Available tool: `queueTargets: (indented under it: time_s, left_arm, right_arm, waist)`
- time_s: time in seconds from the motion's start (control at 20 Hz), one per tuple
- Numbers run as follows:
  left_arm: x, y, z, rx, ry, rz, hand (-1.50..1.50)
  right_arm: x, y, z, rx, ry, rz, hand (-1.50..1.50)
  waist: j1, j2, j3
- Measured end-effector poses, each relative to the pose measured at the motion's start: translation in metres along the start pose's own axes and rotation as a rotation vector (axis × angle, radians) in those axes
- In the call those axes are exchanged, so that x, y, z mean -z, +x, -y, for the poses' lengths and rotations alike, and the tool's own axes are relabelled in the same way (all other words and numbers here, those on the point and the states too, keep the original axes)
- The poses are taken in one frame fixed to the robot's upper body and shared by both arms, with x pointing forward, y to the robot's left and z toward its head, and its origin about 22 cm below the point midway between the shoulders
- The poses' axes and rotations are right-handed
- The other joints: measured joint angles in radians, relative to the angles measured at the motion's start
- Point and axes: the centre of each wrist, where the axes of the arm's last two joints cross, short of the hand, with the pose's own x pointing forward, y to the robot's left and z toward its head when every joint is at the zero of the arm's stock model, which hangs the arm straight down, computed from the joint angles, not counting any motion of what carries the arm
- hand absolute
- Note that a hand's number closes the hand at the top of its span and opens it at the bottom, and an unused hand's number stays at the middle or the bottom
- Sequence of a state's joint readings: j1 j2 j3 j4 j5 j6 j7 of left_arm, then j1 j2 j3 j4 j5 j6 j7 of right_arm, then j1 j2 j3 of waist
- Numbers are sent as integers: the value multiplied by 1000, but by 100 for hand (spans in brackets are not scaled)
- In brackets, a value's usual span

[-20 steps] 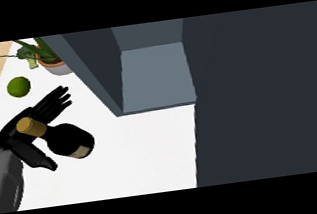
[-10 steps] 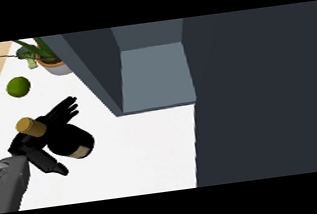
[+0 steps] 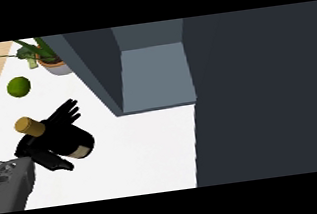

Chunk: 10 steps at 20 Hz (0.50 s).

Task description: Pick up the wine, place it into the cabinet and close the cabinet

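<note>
Drifting lower since earlier, the left hand (image 3: pixel 47 144) closes in on the dark cork-topped wine bottle (image 3: pixel 65 139); keep it upright toward the open grey cabinet (image 3: pixel 154 77).

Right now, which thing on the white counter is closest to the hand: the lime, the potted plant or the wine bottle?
The wine bottle; the left hand touches it, while lime and plant sit apart.

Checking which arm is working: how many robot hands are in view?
1: the left hand at lower left on the counter, open beside the wine. The right hand does not show.
</note>
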State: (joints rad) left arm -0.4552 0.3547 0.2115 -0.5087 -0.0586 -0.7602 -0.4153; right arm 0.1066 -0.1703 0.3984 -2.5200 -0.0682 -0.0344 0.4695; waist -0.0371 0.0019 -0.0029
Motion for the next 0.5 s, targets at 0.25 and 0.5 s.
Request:
queueTargets:
  time_s: [0.25, 0.5]
  left_arm:
    - [6, -9, 6, -95, 16, 15, -150]
    - [12, -11, 8, -159, 5, 11, -150]
  right_arm:
    - [0, 0, 5, -26, -14, 7, -150]
    - [1, 2, 7, -41, -16, 6, -150]
  waist:
    - [2, 0, 2]
    - [3, 0, 1]
